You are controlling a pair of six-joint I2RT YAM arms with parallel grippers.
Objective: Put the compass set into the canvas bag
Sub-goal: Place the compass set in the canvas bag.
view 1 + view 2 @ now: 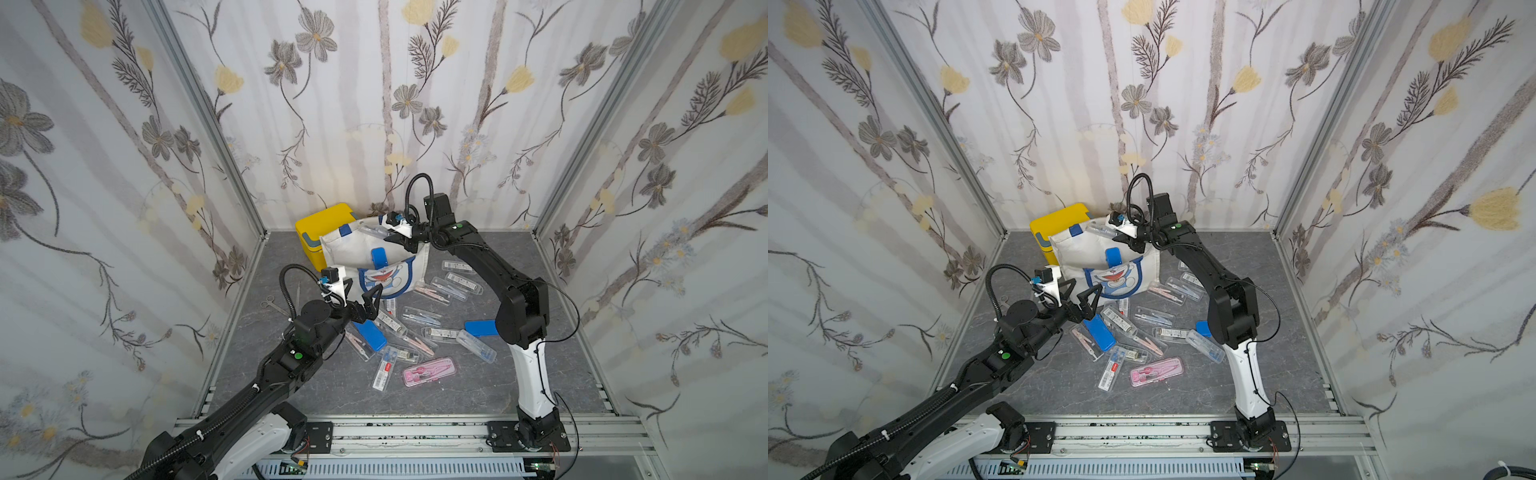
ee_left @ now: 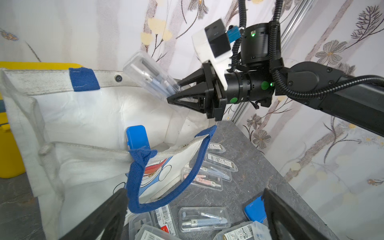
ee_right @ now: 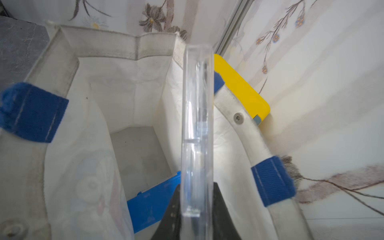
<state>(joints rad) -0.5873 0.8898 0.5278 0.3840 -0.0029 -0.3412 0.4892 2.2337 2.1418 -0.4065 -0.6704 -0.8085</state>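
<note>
compass set (image 2: 149, 74), in its clear case, is clamped by one end in your right gripper (image 2: 174, 92), the jaws closed on it. you hold it tilted over the open mouth of the canvas bag (image 1: 336, 249), its free end pointing toward the back rim and the yellow box (image 1: 324, 220) that stands behind the bag. in the right wrist view it shows edge-on above the bag's white interior, not yet inside. a blue case (image 2: 137, 137) already leans inside the bag against the front wall. your left gripper (image 1: 1082, 291) is spread wide and holds nothing. it hovers just in front of the bag's cat-face pocket. in the left wrist view the blue handle (image 2: 137, 176) hangs slack beside one of its fingers, and you cannot tell whether they touch. more cased sets lie scattered on the grey table (image 1: 457, 395) in front of the bag, among them a pink case (image 1: 428, 371) on the side nearest the arm bases.
</note>
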